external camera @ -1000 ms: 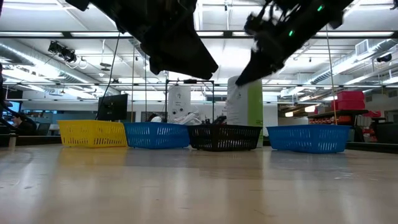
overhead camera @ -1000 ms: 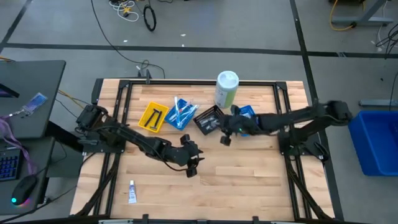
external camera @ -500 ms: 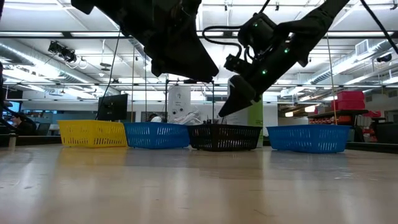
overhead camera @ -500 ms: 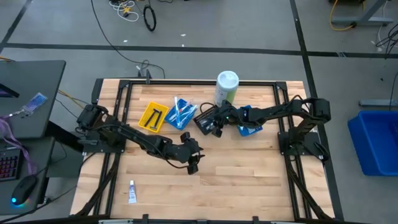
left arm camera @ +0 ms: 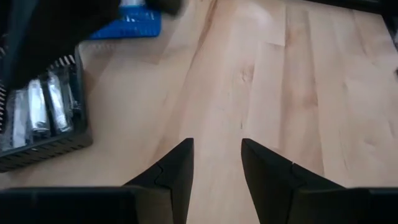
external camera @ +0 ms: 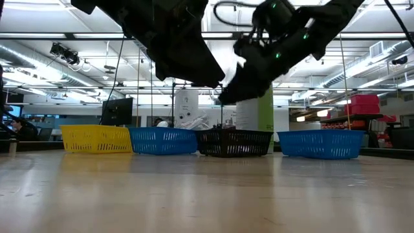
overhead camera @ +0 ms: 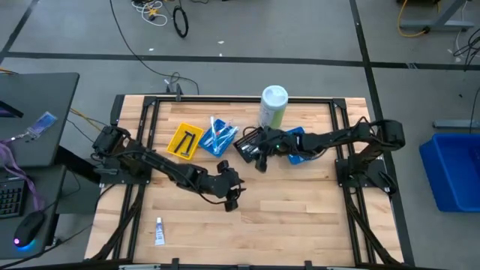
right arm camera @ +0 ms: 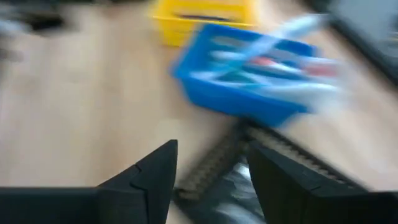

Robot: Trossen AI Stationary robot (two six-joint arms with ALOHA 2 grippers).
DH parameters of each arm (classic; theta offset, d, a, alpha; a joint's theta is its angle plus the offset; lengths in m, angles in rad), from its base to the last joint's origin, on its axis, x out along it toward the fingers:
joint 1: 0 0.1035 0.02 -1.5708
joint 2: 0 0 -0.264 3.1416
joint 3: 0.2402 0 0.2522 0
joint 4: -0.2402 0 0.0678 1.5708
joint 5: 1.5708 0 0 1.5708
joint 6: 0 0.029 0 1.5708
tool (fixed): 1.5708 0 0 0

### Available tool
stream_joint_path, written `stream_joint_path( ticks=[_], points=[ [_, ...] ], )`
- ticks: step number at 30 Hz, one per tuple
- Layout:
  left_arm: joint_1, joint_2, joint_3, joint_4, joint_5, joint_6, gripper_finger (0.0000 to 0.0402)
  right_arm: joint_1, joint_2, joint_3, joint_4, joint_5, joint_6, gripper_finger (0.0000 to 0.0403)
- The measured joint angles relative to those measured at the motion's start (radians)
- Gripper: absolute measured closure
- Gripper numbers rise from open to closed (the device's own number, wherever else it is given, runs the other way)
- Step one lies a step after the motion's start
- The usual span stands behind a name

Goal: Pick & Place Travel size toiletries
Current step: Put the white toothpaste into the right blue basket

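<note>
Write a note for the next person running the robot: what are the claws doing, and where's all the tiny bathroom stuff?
Right claw: open, empty, above the black tray's near edge.
Left claw: open, empty, over bare table, mid-front.
Done: silvery tubes in the black tray, toothbrushes in the blue tray, dark items in the yellow tray.
Left: one toothpaste tube loose near the table's front left.

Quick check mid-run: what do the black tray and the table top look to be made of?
Black tray: probably moulded plastic, going by its slotted lattice walls, also seen in the low view. Table top: light wood, butcher-block planks with visible grain and a smooth, slightly glossy finish.
</note>
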Motion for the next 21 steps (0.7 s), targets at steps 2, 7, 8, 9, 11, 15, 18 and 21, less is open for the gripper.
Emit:
stream_joint_path(
  ticks=[2, 7, 8, 9, 11, 15, 18, 21],
  points=[
    [-0.014, 0.0, 0.0, -0.002, 0.009, -0.008, 0.026, 0.036, -0.01, 0.0, 0.015, -0.072, 0.038, 0.0197],
    [-0.072, -0.001, 0.0, -0.113, 0.011, -0.185, 0.026, 0.132, -0.01, 0.0, -0.014, -0.278, 0.149, 0.0206],
    [-0.087, -0.004, 0.0, -0.159, 0.013, -0.23, 0.026, 0.155, -0.008, 0.0, -0.023, -0.296, 0.168, 0.0209],
    [-0.101, -0.006, 0.0, -0.197, 0.016, -0.276, 0.026, 0.177, -0.006, 0.0, -0.037, -0.308, 0.179, 0.0213],
    [-0.13, -0.007, 0.0, -0.262, 0.036, -0.368, 0.026, 0.217, -0.005, 0.0, -0.068, -0.313, 0.185, 0.022],
    [-0.202, -0.007, 0.0, -0.405, 0.122, -0.524, 0.026, 0.284, -0.005, 0.0, -0.092, -0.313, 0.186, 0.0229],
    [-0.255, -0.003, 0.0, -0.549, 0.182, -0.691, 0.026, 0.321, -0.005, 0.0, -0.088, -0.312, 0.186, 0.0233],
    [-0.306, -0.003, 0.0, -0.665, 0.256, -0.91, 0.026, 0.344, -0.005, 0.0, -0.088, -0.312, 0.186, 0.0233]
  ],
)
